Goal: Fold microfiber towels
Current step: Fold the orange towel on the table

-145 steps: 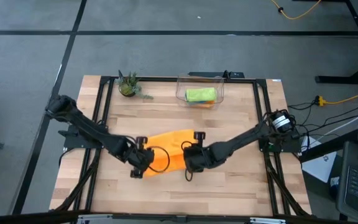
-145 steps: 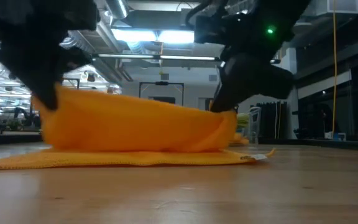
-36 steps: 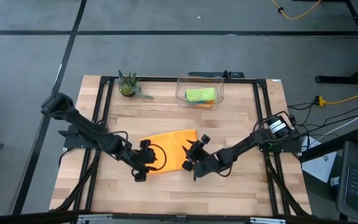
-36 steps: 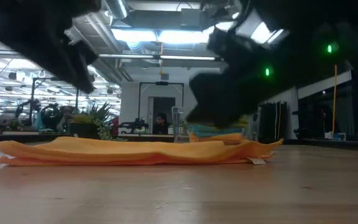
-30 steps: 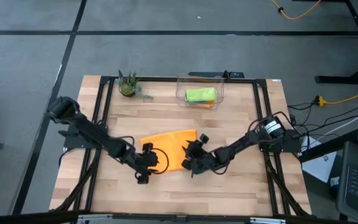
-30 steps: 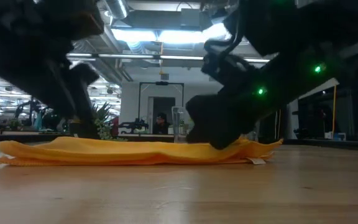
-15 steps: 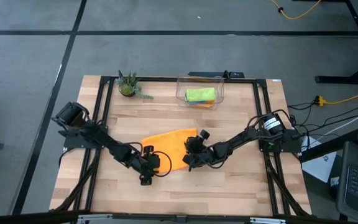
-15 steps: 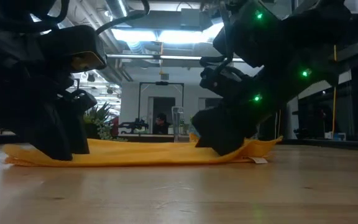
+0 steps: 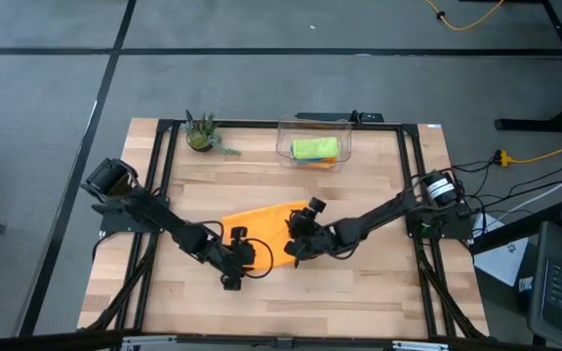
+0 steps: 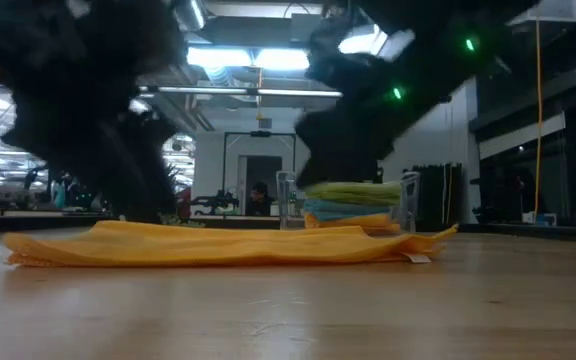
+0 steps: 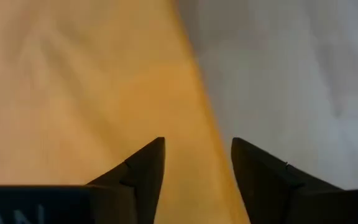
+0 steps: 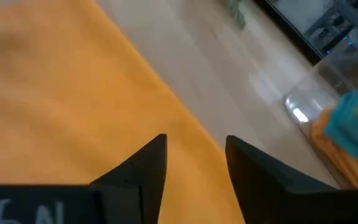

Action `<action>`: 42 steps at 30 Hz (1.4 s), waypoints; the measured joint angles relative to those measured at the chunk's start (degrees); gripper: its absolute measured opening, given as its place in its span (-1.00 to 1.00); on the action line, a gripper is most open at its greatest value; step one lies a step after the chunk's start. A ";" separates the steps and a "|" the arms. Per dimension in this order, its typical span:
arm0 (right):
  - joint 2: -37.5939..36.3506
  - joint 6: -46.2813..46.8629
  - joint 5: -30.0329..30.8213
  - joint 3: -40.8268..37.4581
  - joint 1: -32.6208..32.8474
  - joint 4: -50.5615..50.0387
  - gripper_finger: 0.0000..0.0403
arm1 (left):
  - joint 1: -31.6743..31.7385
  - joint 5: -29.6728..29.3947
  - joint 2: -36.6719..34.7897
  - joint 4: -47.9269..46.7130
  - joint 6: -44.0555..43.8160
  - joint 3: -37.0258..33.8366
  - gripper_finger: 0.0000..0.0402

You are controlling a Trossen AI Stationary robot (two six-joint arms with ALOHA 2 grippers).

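One orange microfiber towel (image 9: 261, 226) lies folded and flat on the wooden table, near its middle; the low view shows it as a thin layered strip (image 10: 218, 245). My left gripper (image 9: 247, 255) stands open at the towel's near left edge (image 11: 197, 118), one finger over cloth and one over bare wood. My right gripper (image 9: 289, 244) is open at the towel's far right edge. In the low view both grippers show as dark shapes above the towel. More folded towels, lime green on teal and orange, sit in the clear bin (image 9: 313, 139).
A small potted plant (image 9: 201, 132) stands at the far left of the table, beside the clear bin (image 10: 353, 205) at the far middle. Black frame rails run along the table's left and right sides. Bare wood lies near the front edge.
Both grippers dipped low onto the towel half a second ago and have since risen above it. My right gripper has shifted toward the far edge, my left a little toward the right. The towel stays flat where it was.
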 joint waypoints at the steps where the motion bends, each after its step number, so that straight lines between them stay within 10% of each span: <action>1: -0.46 -0.18 -0.02 0.59 0.00 -0.17 -0.18 | 0.00 -0.06 -0.15 -0.64 1.24 0.79 -0.11; 10: -1.54 12.50 -8.82 2.02 0.04 0.34 -0.18 | -0.02 -1.41 0.02 -20.25 6.16 11.09 -0.11; 22: 14.06 22.32 -1.23 3.68 1.60 27.71 -0.18 | 0.17 -19.45 -0.07 -61.13 2.38 27.44 -0.11; 32: 30.50 19.82 11.37 19.91 1.60 28.03 -0.18 | -0.27 -21.93 -0.13 -83.91 -15.26 32.46 -0.11; 42: 31.44 -15.32 -36.58 23.34 -1.75 28.81 -0.18 | -1.38 -21.25 -0.13 -85.48 -17.02 32.46 -0.11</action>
